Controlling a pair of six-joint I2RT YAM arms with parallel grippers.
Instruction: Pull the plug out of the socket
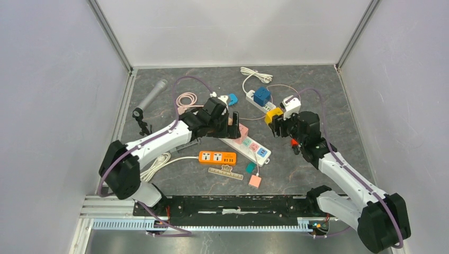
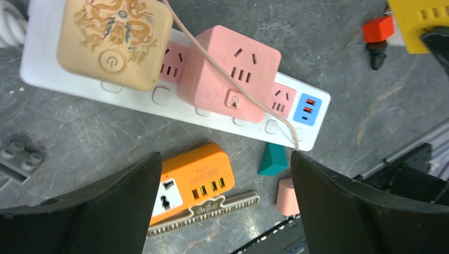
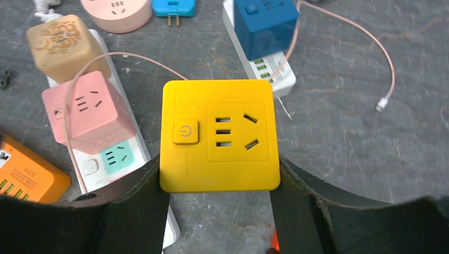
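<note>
Nearest the arm bases, on the grey table (image 1: 296, 174), lie a small pink adapter (image 1: 255, 181), a teal plug (image 1: 250, 168), a notched ruler (image 1: 226, 173) and an orange power strip (image 1: 217, 157). Just beyond, a long white strip (image 2: 47, 74) carries a pink cube (image 2: 229, 71) and a beige cube (image 2: 114, 39) side by side. The left gripper (image 2: 225, 159) hangs over it, jaws spread wide and empty. To the right, the right gripper (image 3: 218, 164) is clenched on the yellow cube plug (image 3: 219, 135), one finger against each side, with its socket face and power button toward the wrist camera. The yellow cube plug is held up off the table near the near end of a short white strip (image 3: 283, 82) that bears a blue cube (image 3: 265, 24); it does not touch that strip. Farther back lie a blue plug (image 1: 232, 98), a coiled pink cable (image 1: 186, 99), a white cable (image 1: 256, 74) and a microphone (image 1: 153, 95).
</note>
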